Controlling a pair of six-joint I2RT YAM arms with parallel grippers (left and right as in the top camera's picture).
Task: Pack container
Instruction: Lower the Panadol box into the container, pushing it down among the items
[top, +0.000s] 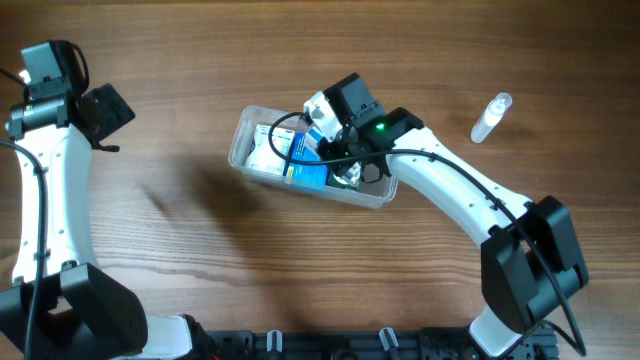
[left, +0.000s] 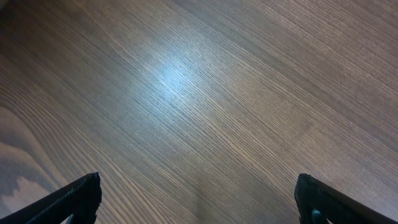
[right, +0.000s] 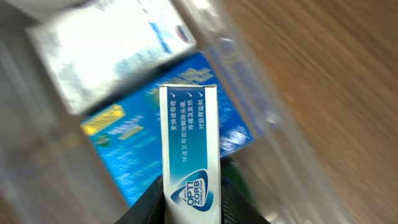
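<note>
The right jaws pinch a thin white box (right: 189, 137) over the container (top: 238, 145). The left jaws gape wide over the table (left: 199, 93), off at the container's nine o'clock.

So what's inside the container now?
A white box, a blue box, and a narrow box in the right gripper. That gripper hides the container's right end overhead.

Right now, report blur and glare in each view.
Right wrist: motion-smeared; blue box and tub streaked, only the white box has readable print. Left wrist: sharp, bright glare patch on the table. Overhead: crisp, with soft shadows.
</note>
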